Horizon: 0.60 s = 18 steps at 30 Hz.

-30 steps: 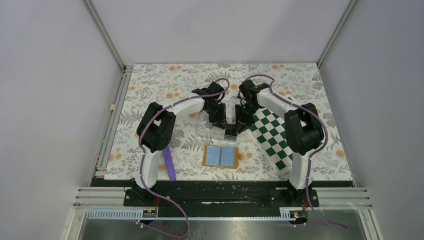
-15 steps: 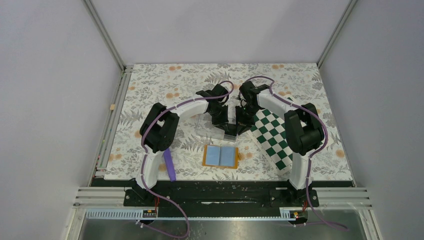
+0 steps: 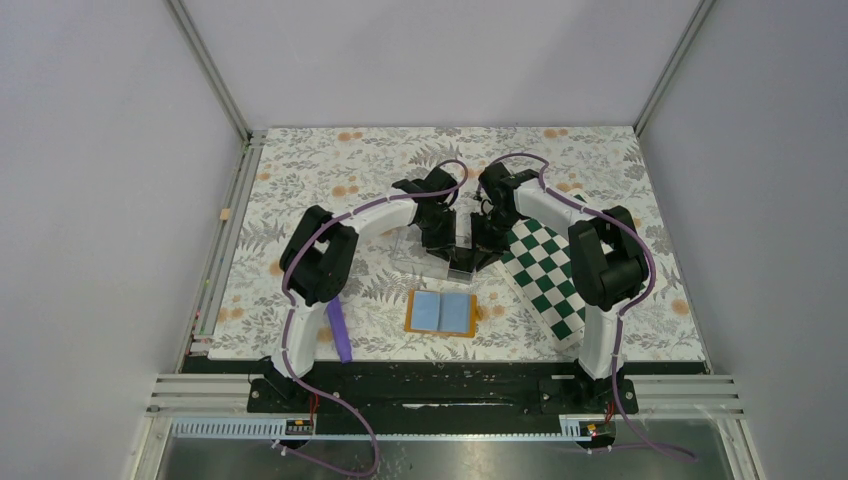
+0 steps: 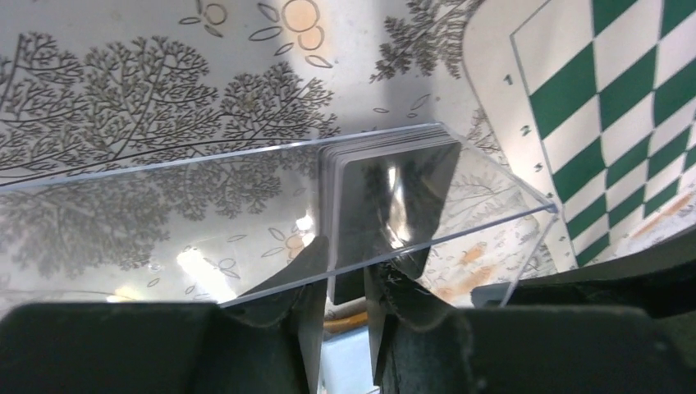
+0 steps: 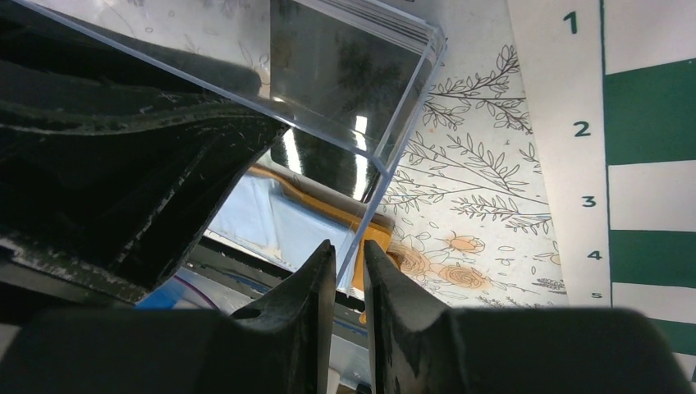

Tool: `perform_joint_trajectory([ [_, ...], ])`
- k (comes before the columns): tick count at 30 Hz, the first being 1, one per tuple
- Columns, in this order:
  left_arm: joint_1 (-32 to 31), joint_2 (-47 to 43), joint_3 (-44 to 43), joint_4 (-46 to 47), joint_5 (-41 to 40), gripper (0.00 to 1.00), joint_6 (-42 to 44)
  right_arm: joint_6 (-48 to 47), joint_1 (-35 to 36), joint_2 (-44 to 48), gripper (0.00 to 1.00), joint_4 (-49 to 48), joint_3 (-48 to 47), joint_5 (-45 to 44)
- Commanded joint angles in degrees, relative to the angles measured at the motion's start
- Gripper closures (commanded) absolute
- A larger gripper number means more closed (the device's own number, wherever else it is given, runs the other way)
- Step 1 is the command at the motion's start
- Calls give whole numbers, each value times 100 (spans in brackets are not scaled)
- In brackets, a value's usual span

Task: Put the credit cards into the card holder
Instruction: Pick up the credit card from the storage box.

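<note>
A clear plastic box (image 3: 418, 250) lies behind the card holder (image 3: 441, 312), which is spread open, orange with light blue lining. The credit cards (image 4: 394, 197) stand as a dark stack at the box's right end; they show again as dark cards (image 5: 345, 74). My left gripper (image 4: 345, 253) is at the box's rim with its jaws a little apart, and the stack's lower end shows in the gap. My right gripper (image 5: 349, 246) is a little open around the box's thin wall (image 5: 386, 156). In the top view the left gripper (image 3: 440, 243) and the right gripper (image 3: 478, 245) meet over the box.
A green and white chessboard mat (image 3: 548, 270) lies right of the box, partly under my right arm. A purple strip (image 3: 338, 330) lies by the left arm's base. In the right wrist view the left gripper's black body (image 5: 107, 164) crowds the left side.
The left arm shifted slightly right, its gripper staying against the box beside the right gripper. The right arm, the box and the card holder stayed put.
</note>
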<state>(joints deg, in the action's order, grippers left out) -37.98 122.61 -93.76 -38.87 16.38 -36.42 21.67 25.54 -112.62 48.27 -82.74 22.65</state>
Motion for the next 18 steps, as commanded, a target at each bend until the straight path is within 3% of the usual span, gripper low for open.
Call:
perform_joint_trajectory([
  [1, -24, -18, -183, -248, -408, 76, 162, -32, 59, 285, 75, 103, 66, 72],
  [11, -153, 192, -348, -246, -172, 92, 181, -45, 57, 271, 75, 107, 65, 70],
  [18, -209, 182, -394, 31, 282, 94, 68, -62, 56, 264, 75, 106, 91, 62],
])
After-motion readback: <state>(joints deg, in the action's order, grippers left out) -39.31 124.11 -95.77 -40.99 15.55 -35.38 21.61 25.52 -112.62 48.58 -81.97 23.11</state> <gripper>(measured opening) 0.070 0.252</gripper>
